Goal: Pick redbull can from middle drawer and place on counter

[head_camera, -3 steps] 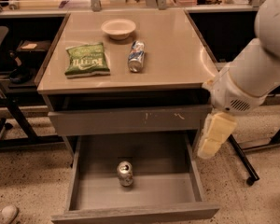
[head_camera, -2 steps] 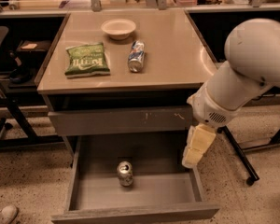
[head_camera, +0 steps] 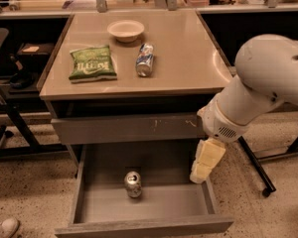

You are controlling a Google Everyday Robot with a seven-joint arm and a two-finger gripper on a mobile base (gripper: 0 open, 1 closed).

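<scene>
The redbull can stands upright on the floor of the open middle drawer, near its centre. The counter is the tan top of the grey cabinet above. My gripper hangs from the big white arm at the right, pointing down over the drawer's right rear corner, to the right of the can and apart from it. It holds nothing.
On the counter lie a green chip bag, a blue-and-white can on its side and a white bowl. A scratched closed drawer front sits above the open drawer. A chair base stands left.
The arm and gripper have moved left and slightly down, from beside the cabinet's right side to over the drawer's right rear corner. The can has not moved.
</scene>
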